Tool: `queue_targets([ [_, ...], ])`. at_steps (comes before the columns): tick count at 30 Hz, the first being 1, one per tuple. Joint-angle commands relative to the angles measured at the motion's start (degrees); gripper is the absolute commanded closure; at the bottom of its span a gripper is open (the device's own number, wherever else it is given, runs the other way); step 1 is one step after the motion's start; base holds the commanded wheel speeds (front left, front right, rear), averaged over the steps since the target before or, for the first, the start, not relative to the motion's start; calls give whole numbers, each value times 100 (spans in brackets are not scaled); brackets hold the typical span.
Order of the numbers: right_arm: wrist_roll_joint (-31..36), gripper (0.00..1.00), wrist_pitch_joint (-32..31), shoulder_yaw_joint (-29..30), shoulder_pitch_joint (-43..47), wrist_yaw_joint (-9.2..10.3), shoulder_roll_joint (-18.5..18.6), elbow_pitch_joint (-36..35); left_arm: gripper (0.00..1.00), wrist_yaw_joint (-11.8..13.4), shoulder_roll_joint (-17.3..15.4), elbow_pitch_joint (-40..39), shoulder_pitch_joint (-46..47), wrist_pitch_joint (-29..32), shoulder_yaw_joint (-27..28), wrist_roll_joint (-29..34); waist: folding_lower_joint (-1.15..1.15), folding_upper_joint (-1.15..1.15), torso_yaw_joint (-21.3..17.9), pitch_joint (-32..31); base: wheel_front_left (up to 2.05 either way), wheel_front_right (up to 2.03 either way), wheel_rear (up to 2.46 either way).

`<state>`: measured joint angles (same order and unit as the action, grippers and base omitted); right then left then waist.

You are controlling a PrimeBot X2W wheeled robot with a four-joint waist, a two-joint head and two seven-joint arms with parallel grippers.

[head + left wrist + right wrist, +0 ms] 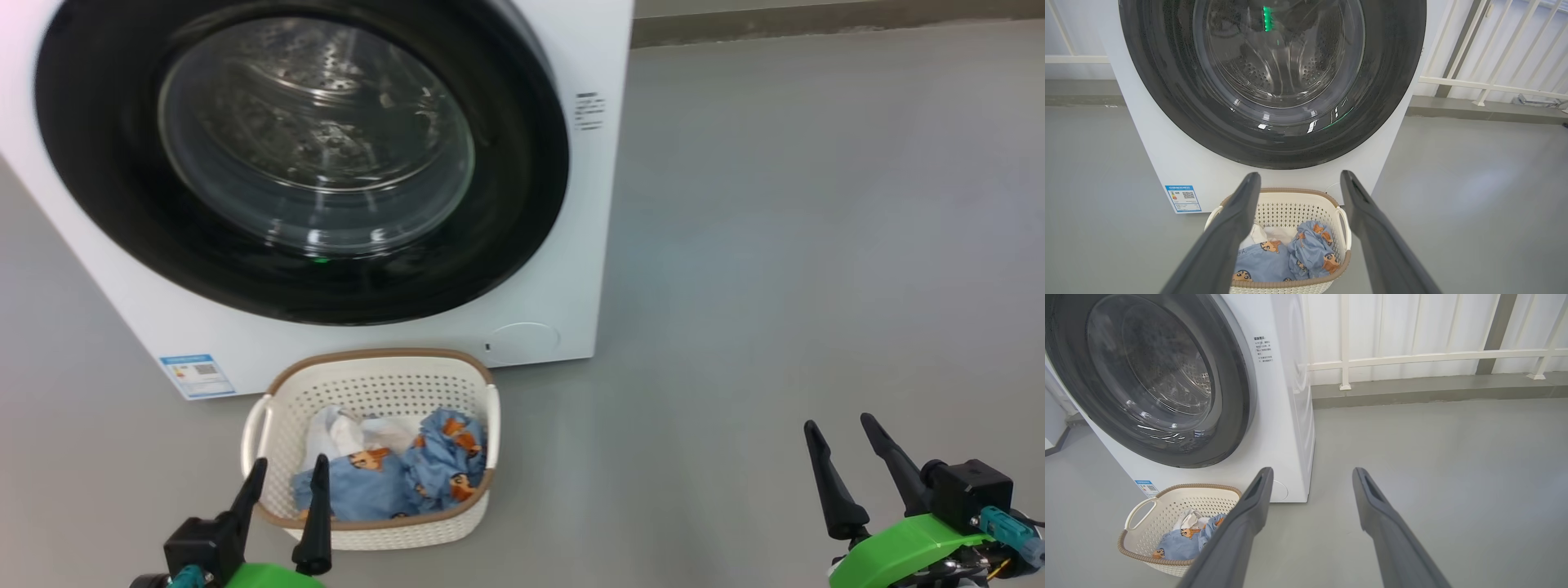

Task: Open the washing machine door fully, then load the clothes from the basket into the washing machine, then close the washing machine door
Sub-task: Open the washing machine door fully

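Observation:
The white washing machine (571, 245) stands ahead with its round black-rimmed door (106, 163) shut flat against the front; the steel drum shows through the glass. On the floor in front of it sits the cream basket (375, 384) holding the clothes (433, 469), light blue printed pieces and some white cloth. My left gripper (290, 464) hangs open just before the basket's near rim, empty. My right gripper (841, 423) is open and empty over bare floor, well to the right of the basket. The basket (1306, 206) and door (1167, 94) also show in the left wrist view, the basket (1147, 535) in the right wrist view.
Grey floor (816, 245) stretches to the right of the machine. A white railing (1412, 357) on a low grey kerb runs behind. A blue energy sticker (196, 374) and a round hatch (522, 343) mark the machine's lower front.

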<state>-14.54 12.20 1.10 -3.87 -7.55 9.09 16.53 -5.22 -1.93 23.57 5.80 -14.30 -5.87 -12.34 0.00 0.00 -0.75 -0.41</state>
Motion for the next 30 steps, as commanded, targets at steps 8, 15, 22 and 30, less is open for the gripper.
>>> queue_targets([
  [8,-53,0,43,-66,-189,6,56,-165,0,20,-95,-286,219,-70,126,10,0,0,-1,-11,62,62,-123],
  [15,-51,0,45,-64,-187,6,43,-169,0,16,-95,-263,201,-70,145,28,0,0,-8,-1,9,9,-17],
  [22,-54,0,52,-60,-180,6,50,-161,0,32,-95,-245,210,-70,177,46,0,0,-17,12,0,0,0],
  [30,-36,0,51,-53,-168,6,28,-176,0,40,-95,-226,207,-70,173,30,0,0,-14,11,0,0,0],
])
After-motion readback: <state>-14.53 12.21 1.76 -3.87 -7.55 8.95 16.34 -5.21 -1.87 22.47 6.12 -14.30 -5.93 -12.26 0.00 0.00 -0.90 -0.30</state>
